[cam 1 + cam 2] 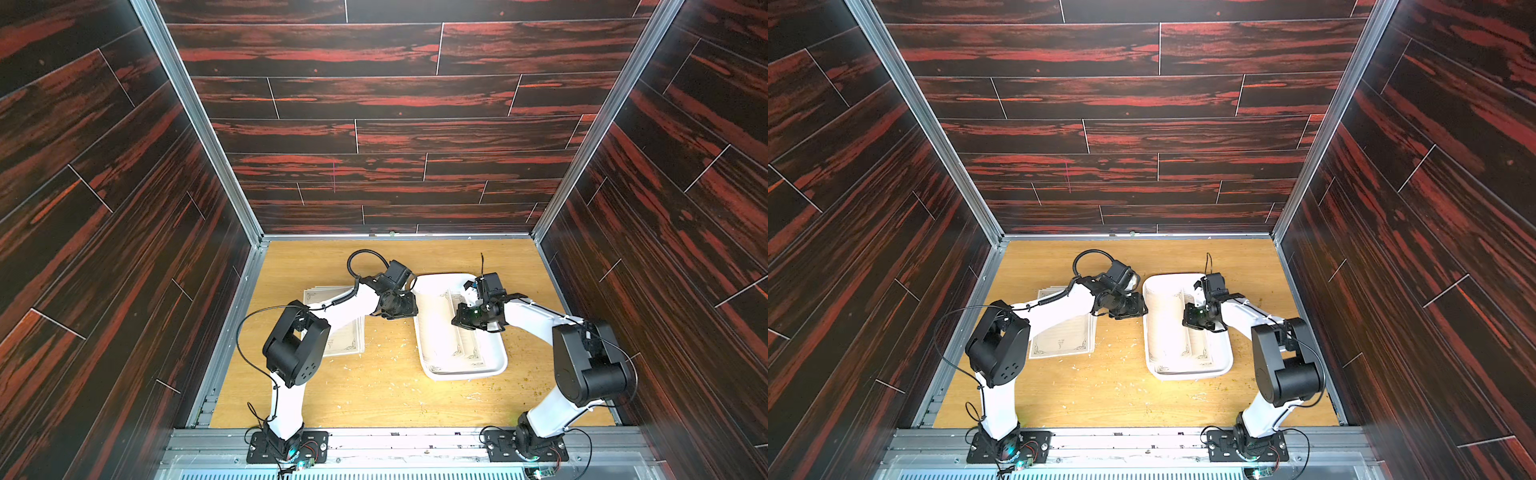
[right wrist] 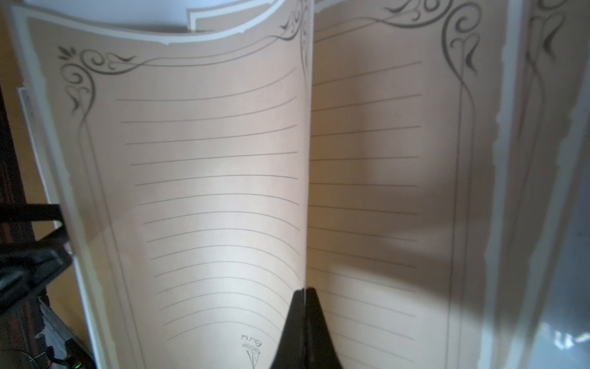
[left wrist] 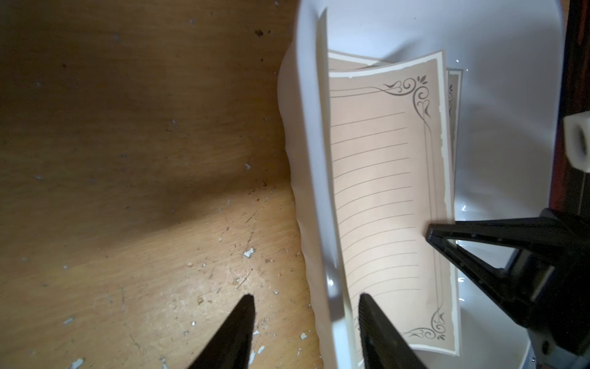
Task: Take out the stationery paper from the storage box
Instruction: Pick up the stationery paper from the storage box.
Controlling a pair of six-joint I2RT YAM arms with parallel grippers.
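Counter (image 1: 374,395): pale wood-grain board, scuffed and matte; small white flecks (image 3: 249,252) are scattered over it.
Storage box (image 1: 440,282) (image 3: 306,159): shallow white plastic tray, glossy, with rounded corners and a low rim. It is set flat on the counter, right of centre.
Stack of sheets (image 1: 345,340): a loose pile of the same paper is laid flat on the counter. It sits outside the storage box, to its left and apart from it, and is partly covered by the left arm.
Stationery paper (image 3: 383,191): found inside the storage box. The sheets are thin, matte and cream-tan, with a paler ragged-looking margin, a thin grey frame line, scrolled corner flourishes and faint ruled lines.
Top sheet (image 2: 207,191): bowed upward in a smooth curve, one long edge raised; a second sheet (image 2: 383,191) is seen lying flat beneath.
Right end effector (image 2: 305,292): clenched on the raised long edge of the top sheet, black tapered fingers pressed together.
Left end effector (image 3: 306,300): released, pointed black fingers held apart with the box's side wall between them. One finger is over the counter, one inside the box. Contact with the wall cannot be told.
Top views: the stack of sheets is shown only here; the print on the paper is washed out.
Right wrist view: a small printed emblem (image 2: 252,348) is resolved only here, at the top sheet's foot.
Left wrist view: the box wall's gloss and the flecks are recorded sharpest here.
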